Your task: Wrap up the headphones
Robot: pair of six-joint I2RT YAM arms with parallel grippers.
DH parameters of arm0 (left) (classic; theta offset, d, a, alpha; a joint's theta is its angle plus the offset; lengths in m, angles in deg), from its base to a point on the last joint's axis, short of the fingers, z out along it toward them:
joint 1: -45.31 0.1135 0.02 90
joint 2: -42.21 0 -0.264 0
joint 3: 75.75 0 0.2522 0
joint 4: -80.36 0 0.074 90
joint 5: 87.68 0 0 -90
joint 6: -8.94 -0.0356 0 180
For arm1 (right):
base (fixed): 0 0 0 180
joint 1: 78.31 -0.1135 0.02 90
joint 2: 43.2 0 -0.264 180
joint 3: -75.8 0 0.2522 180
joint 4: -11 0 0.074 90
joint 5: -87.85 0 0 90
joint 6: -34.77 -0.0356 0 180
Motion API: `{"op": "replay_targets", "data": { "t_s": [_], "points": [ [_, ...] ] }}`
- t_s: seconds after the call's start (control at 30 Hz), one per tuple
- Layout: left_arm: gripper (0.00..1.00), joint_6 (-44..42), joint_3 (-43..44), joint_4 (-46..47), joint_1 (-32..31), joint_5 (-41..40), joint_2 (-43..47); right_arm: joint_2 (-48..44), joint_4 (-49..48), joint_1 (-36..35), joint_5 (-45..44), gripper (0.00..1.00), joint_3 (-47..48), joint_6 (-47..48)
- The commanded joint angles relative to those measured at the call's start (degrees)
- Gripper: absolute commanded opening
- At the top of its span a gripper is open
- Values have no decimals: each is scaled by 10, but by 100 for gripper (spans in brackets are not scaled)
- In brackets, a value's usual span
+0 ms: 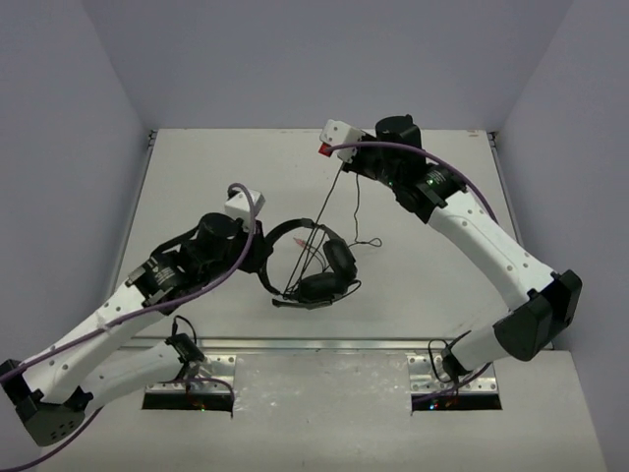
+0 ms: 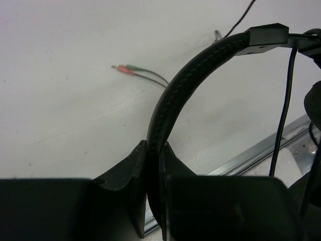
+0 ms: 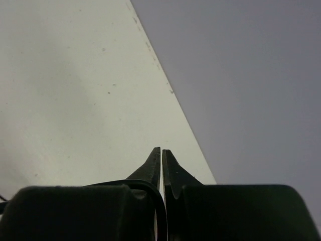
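Presently, item: headphones (image 1: 324,270), black, over-ear, near the middle of the tabletop (image 1: 197,177), between the two arms.

- Headband (image 2: 185,80): stood on edge and clamped between the fingers of the left claw (image 1: 263,254), which are shut tight on the padded arch. The earcups sit on the side away from that claw.
- Cable (image 1: 316,226): one thin strand runs straight and taut from the lower earcup across the headband opening, up to the right claw (image 1: 341,159).
- Right claw, wrist view (image 3: 161,150): fingers pressed together, with the thin black cable passing in between them, so it is pinched on the cable. It is held toward the far side of the tabletop, well apart from the headset.
- Loose end: beyond the right claw the cable drops back in a slack line. The green and red plugs (image 2: 125,69) lie flat on the tabletop near the earcups.

Status, as judged: wrapping is begun, not finished. The headset is steadied and a length of cable is drawn out ready to lay. A second faint line beside the taut strand may be a turn already made, but this cannot be told for certain.

Outstanding: wind the drawn length and the slack tail round the headset, then bring in the plug end.
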Motion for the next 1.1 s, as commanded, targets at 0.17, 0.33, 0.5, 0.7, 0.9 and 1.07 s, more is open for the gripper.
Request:
{"op": "replay_targets", "data": {
  "t_s": [0.17, 0.33, 0.5, 0.7, 0.9, 1.07],
  "points": [
    [1, -18, 75, -32, -7, -49, 97, -25, -148, 43, 117, 1, -72, -137],
    [0, -12, 127, -14, -7, -35, 102, -25, -173, 43, 252, 1, -109, -243],
    [0, 26, 242, -14, -7, -123, 71, -61, -340, 43, 437, 8, -221, -394],
    [0, 53, 318, 15, -7, -182, 38, -16, -552, 23, 523, 13, -272, -595],
    [0, 144, 418, -13, -7, -339, -25, 79, -663, -57, 490, 26, -306, -635],
    [0, 153, 530, -35, -7, -344, -97, 114, -774, -74, 474, 29, -360, -692]
  ]
}}
